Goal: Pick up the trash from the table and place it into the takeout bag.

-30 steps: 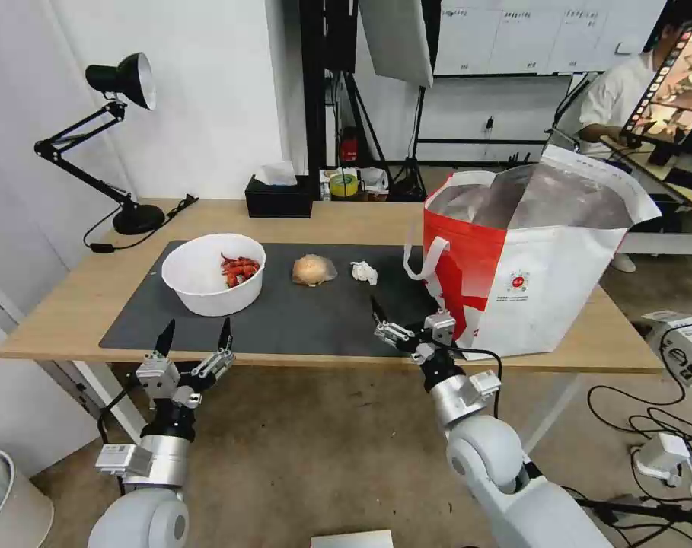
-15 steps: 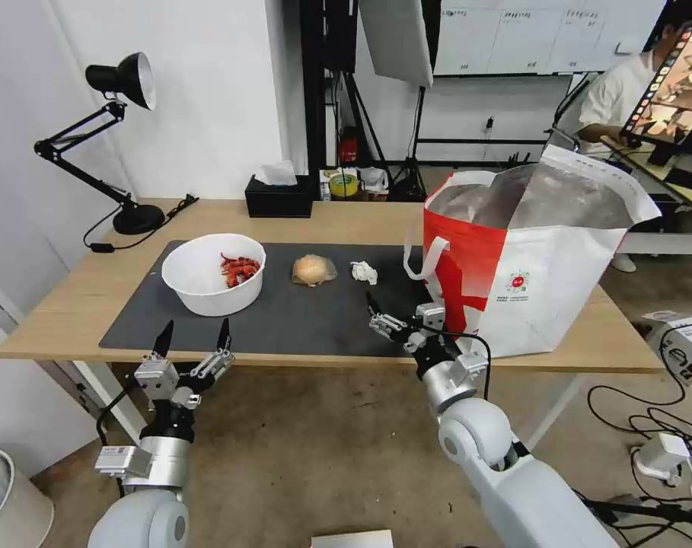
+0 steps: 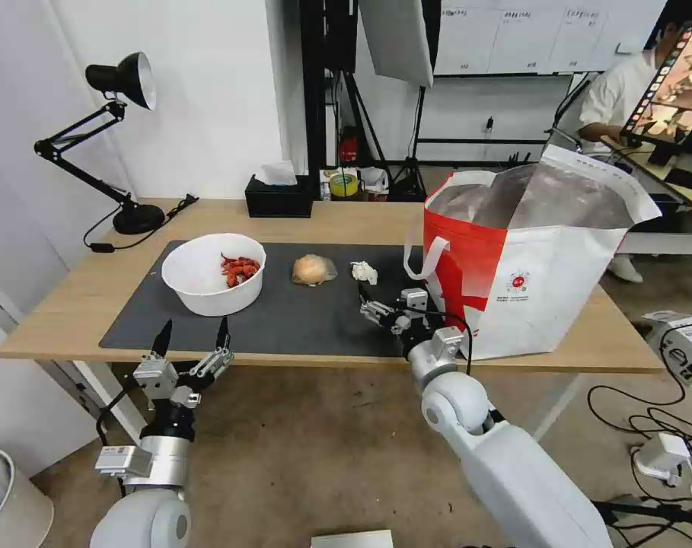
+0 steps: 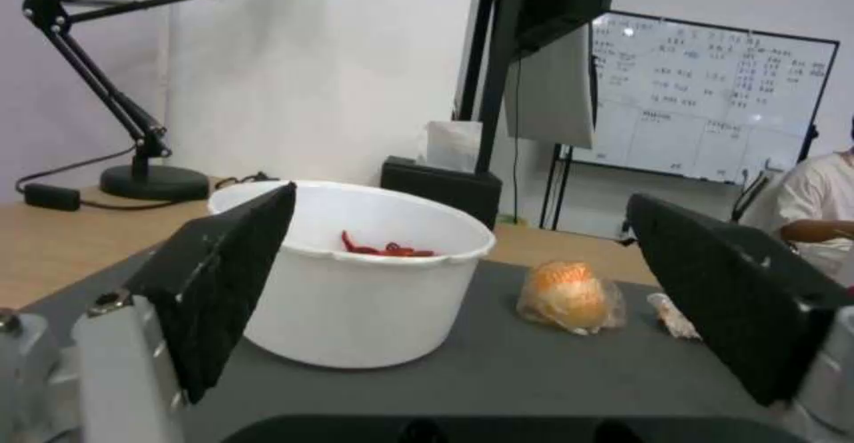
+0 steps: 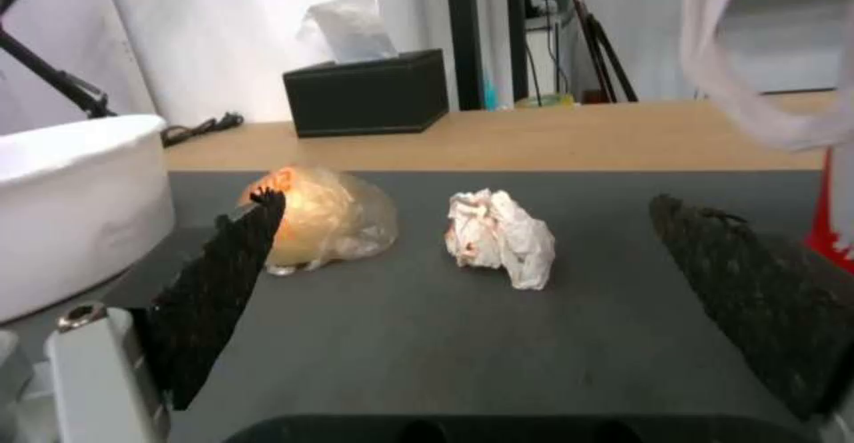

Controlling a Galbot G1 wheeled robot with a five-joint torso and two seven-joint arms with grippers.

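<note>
Crumpled white tissue (image 5: 498, 237), faintly red-stained, lies on the mat before the wide-spread right claw (image 5: 498, 309).

Black desk lamp (image 3: 121, 80) at back-left; black tissue box (image 3: 279, 198) behind mat.

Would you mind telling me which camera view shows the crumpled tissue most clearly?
The right wrist view: the tissue lies close and unobstructed on the mat, framed between the open right gripper's fingers, its creases plain. The head view shows it small, between bun and bag. The left wrist view shows it partly hidden by a finger.
</note>
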